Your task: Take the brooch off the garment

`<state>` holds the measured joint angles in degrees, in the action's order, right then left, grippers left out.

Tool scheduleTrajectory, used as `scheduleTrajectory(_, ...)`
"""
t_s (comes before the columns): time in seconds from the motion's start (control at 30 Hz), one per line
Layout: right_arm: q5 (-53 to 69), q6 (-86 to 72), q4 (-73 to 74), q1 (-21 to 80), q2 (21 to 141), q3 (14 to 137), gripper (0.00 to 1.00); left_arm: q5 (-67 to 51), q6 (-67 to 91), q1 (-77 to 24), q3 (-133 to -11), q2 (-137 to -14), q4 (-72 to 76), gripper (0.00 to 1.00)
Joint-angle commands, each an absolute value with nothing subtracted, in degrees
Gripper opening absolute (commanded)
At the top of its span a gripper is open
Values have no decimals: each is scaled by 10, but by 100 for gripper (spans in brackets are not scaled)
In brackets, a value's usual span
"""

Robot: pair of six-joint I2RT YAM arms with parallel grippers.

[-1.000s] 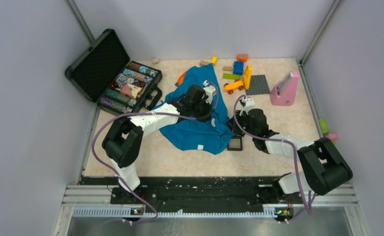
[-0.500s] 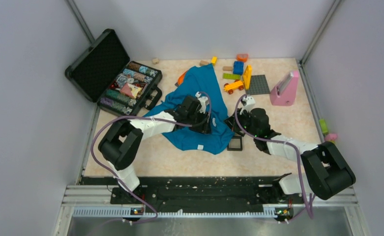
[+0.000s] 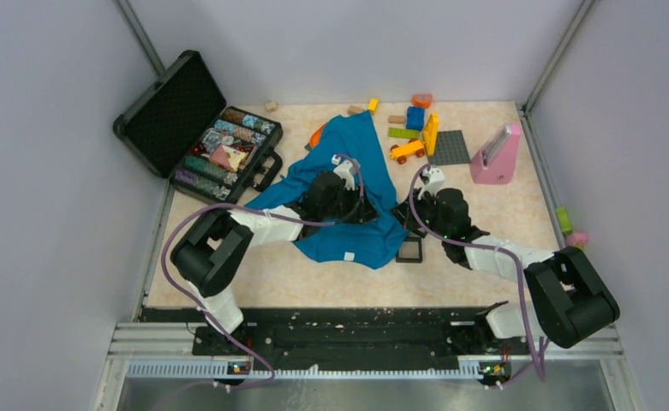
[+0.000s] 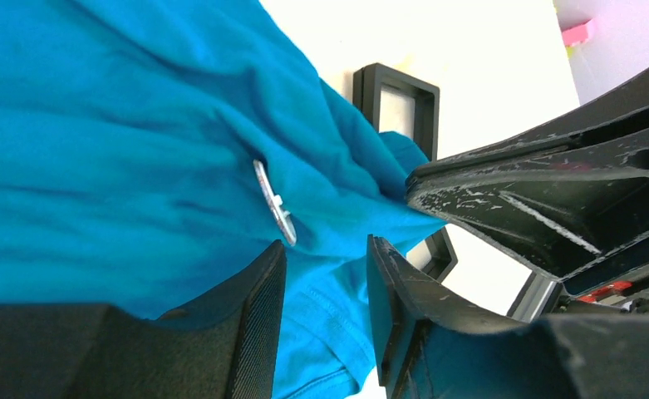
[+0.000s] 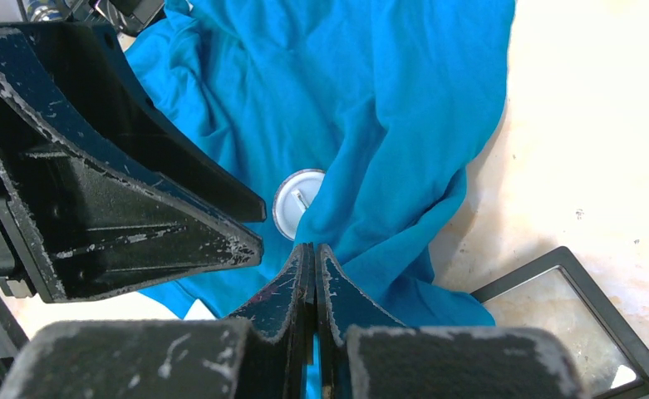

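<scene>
The blue garment (image 3: 348, 184) lies crumpled mid-table. The brooch is a small pale round disc pinned to it. It shows edge-on in the left wrist view (image 4: 272, 202) and, with its pin, in the right wrist view (image 5: 294, 202). My left gripper (image 3: 361, 209) is open. In its wrist view (image 4: 326, 249) the jaws stand either side of the garment's hem, just below the brooch, gripping nothing. My right gripper (image 3: 404, 214) is shut on a fold of the garment (image 5: 387, 166). Its tips (image 5: 312, 247) sit just below the brooch. The two grippers nearly touch.
A black square frame lies by the garment's near right corner (image 3: 409, 250), beside my right gripper (image 5: 570, 324). An open black case (image 3: 219, 145) stands at the back left. Toy blocks (image 3: 412, 120), a grey baseplate (image 3: 448, 147) and a pink stand (image 3: 495, 154) are at the back right.
My left gripper has moved nearer and slightly right over the garment, closer to my right gripper. The garment's folds shifted. My right gripper has barely moved.
</scene>
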<state>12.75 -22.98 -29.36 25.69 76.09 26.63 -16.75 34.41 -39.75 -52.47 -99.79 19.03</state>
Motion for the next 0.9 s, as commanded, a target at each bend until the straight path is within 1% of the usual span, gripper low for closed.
scheduleTrajectory(0.0,127,-225,-328,253,745,262,0,-151,364,-393,-539,-1007,242,43)
scheduleTrajectory(0.27,128,-226,-327,253,745,263,0,-150,378,-382,-541,-1024,239,37)
scheduleTrajectory(0.5,127,-226,-325,253,748,266,0,-146,388,-383,-530,-1028,242,36)
scheduleTrajectory(0.63,127,-225,-325,253,751,266,0,-158,387,-382,-545,-1041,236,33)
scheduleTrajectory(0.77,127,-226,-324,254,751,267,0,-161,389,-382,-553,-1050,229,27)
scheduleTrajectory(0.87,126,-225,-322,253,753,268,0,-158,389,-383,-552,-1049,223,28)
